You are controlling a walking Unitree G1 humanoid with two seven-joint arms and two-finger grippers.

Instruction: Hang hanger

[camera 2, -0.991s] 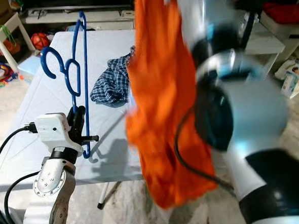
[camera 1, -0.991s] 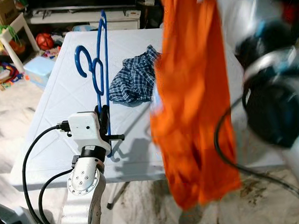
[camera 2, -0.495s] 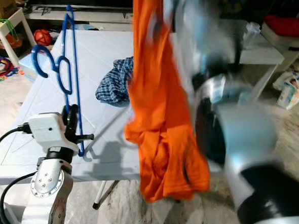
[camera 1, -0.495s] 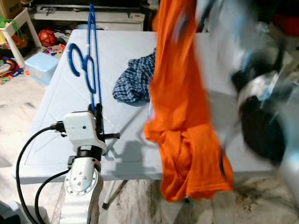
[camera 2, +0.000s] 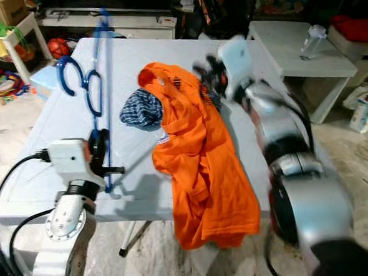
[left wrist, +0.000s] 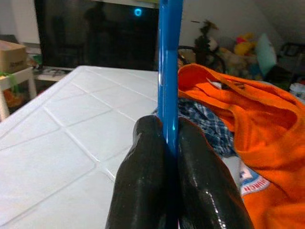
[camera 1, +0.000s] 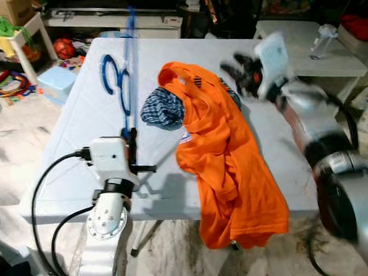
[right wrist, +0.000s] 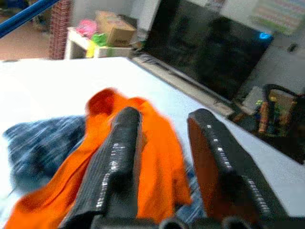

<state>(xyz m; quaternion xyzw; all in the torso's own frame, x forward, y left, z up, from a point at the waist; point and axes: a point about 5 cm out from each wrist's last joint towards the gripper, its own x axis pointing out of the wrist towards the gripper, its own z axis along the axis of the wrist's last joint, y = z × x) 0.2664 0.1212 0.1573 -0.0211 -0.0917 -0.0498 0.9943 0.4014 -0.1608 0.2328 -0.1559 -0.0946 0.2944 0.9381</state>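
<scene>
The left gripper (left wrist: 167, 157) clamps the blue plastic hanger (camera 1: 126, 85) upright over the white folding table (camera 1: 67, 164). The right gripper (right wrist: 164, 157), fingers apart, hovers above the crumpled orange T-shirt (camera 1: 226, 160) — keep the hanger steady and vertical.

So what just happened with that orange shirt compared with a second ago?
The right gripper let the orange shirt go: a second ago it hung high in the air, and now it lies draped across the white table, partly over the plaid cloth, its lower end hanging off the near edge. The gripper, now open, hovers above it. The left gripper still clamps the blue hanger upright.
</scene>
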